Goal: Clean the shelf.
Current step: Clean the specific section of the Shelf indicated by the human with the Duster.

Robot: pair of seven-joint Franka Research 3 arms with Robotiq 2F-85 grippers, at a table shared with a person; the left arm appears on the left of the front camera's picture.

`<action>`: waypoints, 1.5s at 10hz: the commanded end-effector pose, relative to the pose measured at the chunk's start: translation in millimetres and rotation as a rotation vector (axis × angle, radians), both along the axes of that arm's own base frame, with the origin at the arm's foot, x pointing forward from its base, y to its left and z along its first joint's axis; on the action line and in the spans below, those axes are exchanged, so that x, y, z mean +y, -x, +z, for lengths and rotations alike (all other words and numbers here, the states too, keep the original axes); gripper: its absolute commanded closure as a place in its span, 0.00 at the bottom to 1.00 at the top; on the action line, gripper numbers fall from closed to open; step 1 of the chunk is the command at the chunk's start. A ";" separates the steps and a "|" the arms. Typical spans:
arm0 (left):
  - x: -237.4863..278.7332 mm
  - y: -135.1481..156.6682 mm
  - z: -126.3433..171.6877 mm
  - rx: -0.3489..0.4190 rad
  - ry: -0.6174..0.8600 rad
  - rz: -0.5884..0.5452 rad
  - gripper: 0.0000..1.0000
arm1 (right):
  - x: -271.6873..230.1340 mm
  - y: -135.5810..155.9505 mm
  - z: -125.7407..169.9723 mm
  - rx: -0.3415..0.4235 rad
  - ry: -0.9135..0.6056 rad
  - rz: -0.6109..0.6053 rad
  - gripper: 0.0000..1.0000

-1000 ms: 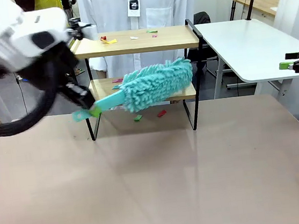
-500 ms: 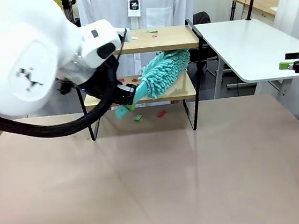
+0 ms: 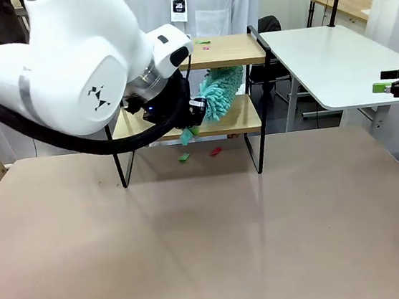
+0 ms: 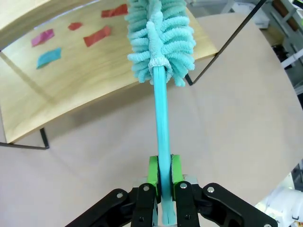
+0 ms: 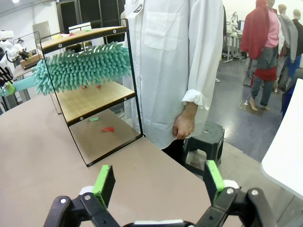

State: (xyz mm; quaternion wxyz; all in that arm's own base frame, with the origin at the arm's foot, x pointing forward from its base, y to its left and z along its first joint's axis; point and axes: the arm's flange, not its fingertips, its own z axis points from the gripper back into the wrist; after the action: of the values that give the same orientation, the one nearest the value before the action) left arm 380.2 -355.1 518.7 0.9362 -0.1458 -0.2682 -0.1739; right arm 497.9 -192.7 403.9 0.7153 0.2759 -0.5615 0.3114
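The shelf (image 3: 228,50) stands at the table's far side, two wooden boards in a black frame. My left gripper (image 3: 186,120) is shut on the handle of a teal fluffy duster (image 3: 219,89), whose head lies between the two boards, over the lower one. In the left wrist view the green pads (image 4: 153,171) clamp the thin teal handle, and the duster head (image 4: 161,38) rests over the lower board (image 4: 85,80) among red, pink and blue paper scraps (image 4: 97,35). My right gripper (image 5: 158,182) is open and holds nothing, off at the right (image 3: 397,84).
A person in a white coat (image 5: 175,71) stands just behind the shelf. More scraps lie on the top board (image 3: 203,43). A green scrap (image 3: 184,157) and a red one (image 3: 215,150) lie on the table under the shelf. A white table (image 3: 334,62) stands right.
My left arm has swung right across the shelf's front. The duster has turned from lying along the lower board to pointing into it, its head bunched near the right end.
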 end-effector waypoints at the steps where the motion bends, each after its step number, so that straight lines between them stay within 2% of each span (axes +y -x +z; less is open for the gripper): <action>1: -28.2 -5.4 0.3 0.012 -0.019 0.010 0.87 | -0.2 0.6 3.1 -0.002 0.007 -0.001 0.00; 3: -37.6 -8.0 -8.1 0.025 -0.042 0.030 0.87 | -0.2 0.6 3.1 -0.002 0.007 -0.001 0.00; 5: -45.8 -10.8 -26.4 0.072 -0.070 0.045 0.87 | -0.2 0.6 3.1 -0.002 0.007 -0.001 0.00; 6: -49.2 -9.3 -27.9 0.059 -0.063 0.065 0.87 | -0.2 0.6 3.1 -0.002 0.007 -0.001 0.00; 7: -29.0 -7.3 -26.2 0.059 -0.054 0.011 0.87 | -0.2 0.6 3.1 -0.002 0.007 -0.001 0.00; 10: -32.6 -8.1 -32.5 0.067 -0.059 0.021 0.87 | -0.2 0.6 3.1 -0.002 0.007 -0.001 0.00; 15: 22.6 -2.6 -14.8 0.127 -0.156 0.192 0.87 | -0.2 0.6 3.1 -0.002 0.007 -0.001 0.00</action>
State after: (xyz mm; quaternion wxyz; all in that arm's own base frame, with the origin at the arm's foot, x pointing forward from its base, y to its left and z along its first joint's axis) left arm 393.7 -344.8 500.5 0.9664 -0.0789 -0.2107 -0.1245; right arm 498.0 -192.7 403.9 0.7153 0.2759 -0.5615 0.3114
